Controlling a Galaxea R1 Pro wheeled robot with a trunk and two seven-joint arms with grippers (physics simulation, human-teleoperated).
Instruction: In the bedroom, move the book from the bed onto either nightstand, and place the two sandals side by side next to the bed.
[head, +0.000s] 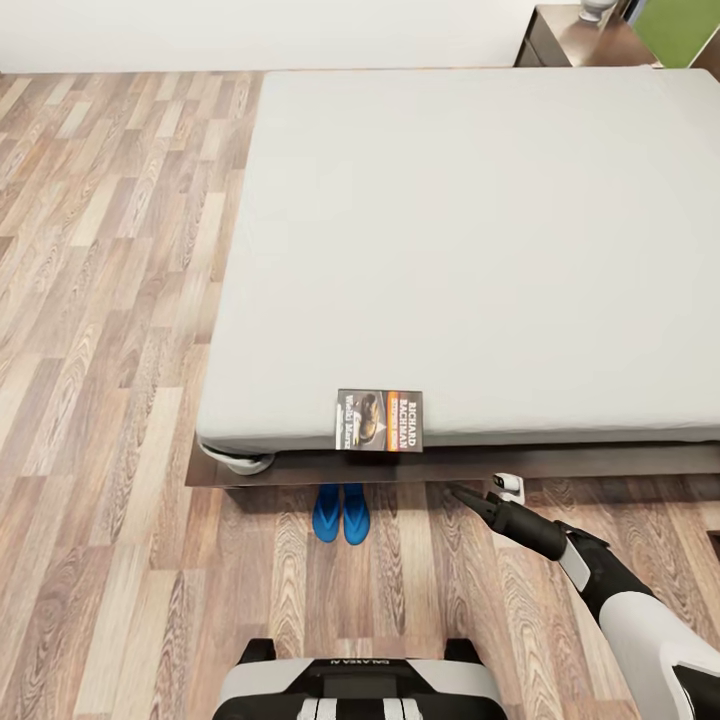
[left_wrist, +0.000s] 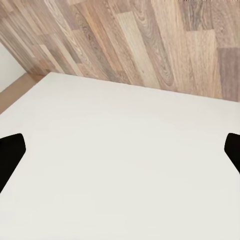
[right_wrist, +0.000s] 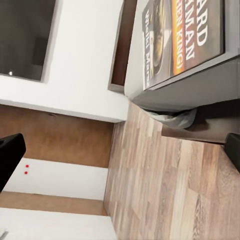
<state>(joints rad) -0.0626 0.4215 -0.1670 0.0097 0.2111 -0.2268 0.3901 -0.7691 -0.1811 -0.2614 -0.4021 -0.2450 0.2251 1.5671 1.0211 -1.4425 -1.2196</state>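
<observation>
In the head view the bed (head: 480, 250) takes most of the picture, and its right side and far right corner are cut off by the edge. The book (head: 379, 420) lies flat on the mattress at the very near edge, a little over the rim. On its cover the words "RICHARD BACHMAN" can be read in white beside an orange band; the smaller lines under them are too small to read. In the right wrist view the same cover (right_wrist: 182, 40) is seen only in part, with the letters "ARD" and "MAN" and an orange line ending in "KING)".

The two sandals (head: 340, 513) lie on the floor (head: 110, 300) side by side and touching, just in front of the bed frame. Their far ends are hidden in the shadow under the frame. A nightstand (head: 580, 40) stands behind the far right corner of the bed, only partly in view, with a pale object on top that I cannot identify.

The right gripper (head: 468, 495) hangs low near the bed frame, to the right of the sandals and below the book. Its two fingertips stand wide apart at the edges of the right wrist view, with nothing between them. The left gripper (left_wrist: 120, 155) has its fingertips also spread wide, over a plain white surface. The writing on the robot's body at the bottom reads "GALAXEA", upside down.
</observation>
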